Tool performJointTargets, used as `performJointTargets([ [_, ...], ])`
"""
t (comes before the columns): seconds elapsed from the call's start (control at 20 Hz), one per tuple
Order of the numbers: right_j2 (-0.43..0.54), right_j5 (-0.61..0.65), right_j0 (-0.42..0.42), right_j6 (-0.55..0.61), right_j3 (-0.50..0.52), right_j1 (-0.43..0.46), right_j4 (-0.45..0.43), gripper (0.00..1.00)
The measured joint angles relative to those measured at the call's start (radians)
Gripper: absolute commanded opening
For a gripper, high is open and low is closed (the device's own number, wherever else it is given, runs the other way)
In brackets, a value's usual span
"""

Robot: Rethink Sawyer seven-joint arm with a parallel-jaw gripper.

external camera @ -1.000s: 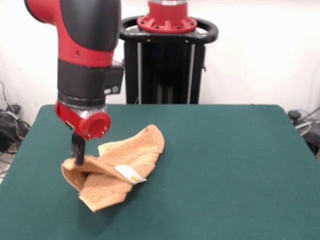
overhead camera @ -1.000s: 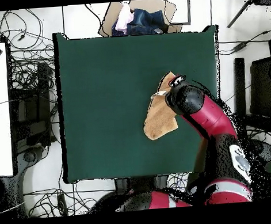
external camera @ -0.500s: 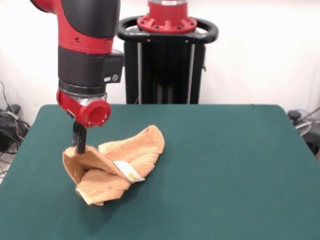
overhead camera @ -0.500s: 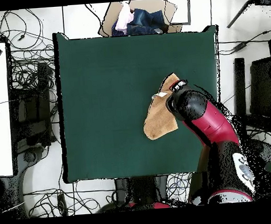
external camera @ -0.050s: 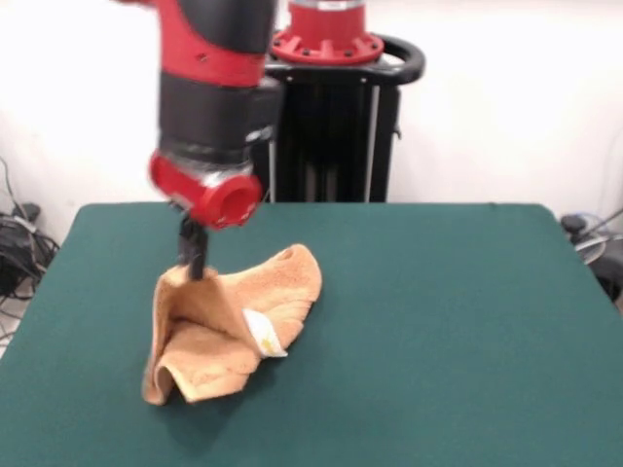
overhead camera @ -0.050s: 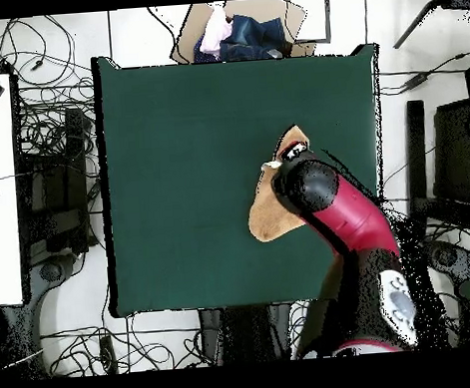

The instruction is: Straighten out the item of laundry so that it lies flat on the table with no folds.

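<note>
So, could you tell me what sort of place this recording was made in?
Most likely a robotics lab. A red and black robot arm works at a green felt-topped table, its gripper lifting a tan towel, and loose cables sprawl over the floor around the table.

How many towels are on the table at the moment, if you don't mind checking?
1: the towel lies crumpled on the table, one corner lifted by the gripper. Nothing suggests another beneath it.

Crumpled orange-tan towel (external camera @ -0.050s: 229,331), one corner lifted off table (external camera @ -0.050s: 438,331)
</note>
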Motion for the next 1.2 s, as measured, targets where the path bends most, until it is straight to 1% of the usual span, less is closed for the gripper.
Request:
performJointTargets([
  [0.1, -0.033, 0.047, 0.050, 0.011, 0.000, -0.024, 0.000, 0.00],
  [0.3, -0.114, 0.257, 0.178, 0.065, -0.001, -0.116, -0.002, 0.00],
  [0.45, -0.160, 0.417, 0.238, 0.118, -0.004, -0.188, -0.002, 0.00],
  [0.5, -0.164, 0.430, 0.241, 0.123, -0.004, -0.196, -0.002, 0.00],
  [0.55, -0.177, 0.470, 0.249, 0.140, -0.004, -0.219, -0.002, 0.00],
  [0.75, -0.194, 0.506, 0.248, 0.165, -0.004, -0.263, -0.002, 0.00],
  [1.0, -0.201, 0.481, 0.235, 0.171, -0.003, -0.294, 0.003, 0.00],
  [1.2, -0.201, 0.442, 0.221, 0.171, 0.003, -0.296, 0.011, 0.00],
])
